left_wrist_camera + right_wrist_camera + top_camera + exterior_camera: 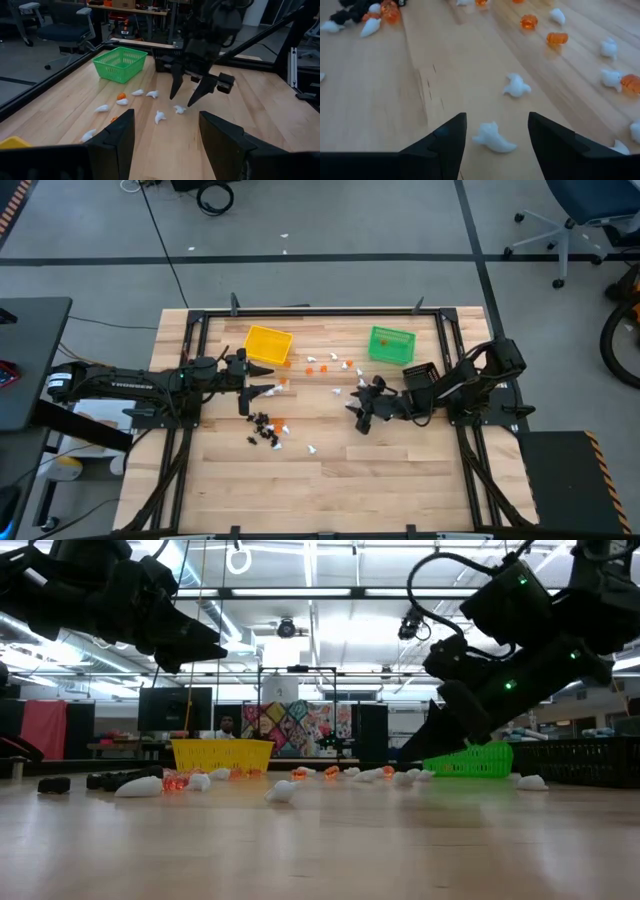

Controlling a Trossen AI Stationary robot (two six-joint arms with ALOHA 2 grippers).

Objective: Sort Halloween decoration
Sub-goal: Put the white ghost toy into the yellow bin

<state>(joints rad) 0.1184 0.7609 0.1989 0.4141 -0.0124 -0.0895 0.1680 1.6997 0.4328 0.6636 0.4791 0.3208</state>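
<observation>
The Halloween decoration lies loose on the wooden table: white ghost-like trinkets (336,385), orange ones (316,368) and a black cluster (265,423). My right gripper (497,119) is open, slanting down toward the table. One white trinket (492,137) lies flat on the wood between its two fingers, apart from both; the left wrist view shows the same trinket (179,109) just below the fingertips. My left gripper (266,380) waits open above the table, left of the middle, with nothing between its fingers.
A yellow bin (268,345) and a green bin (391,344) stand at the far side. A black bin (420,374) sits beside my right arm. Bare wood fills the near half of the table. A metal frame (300,311) runs round the edge.
</observation>
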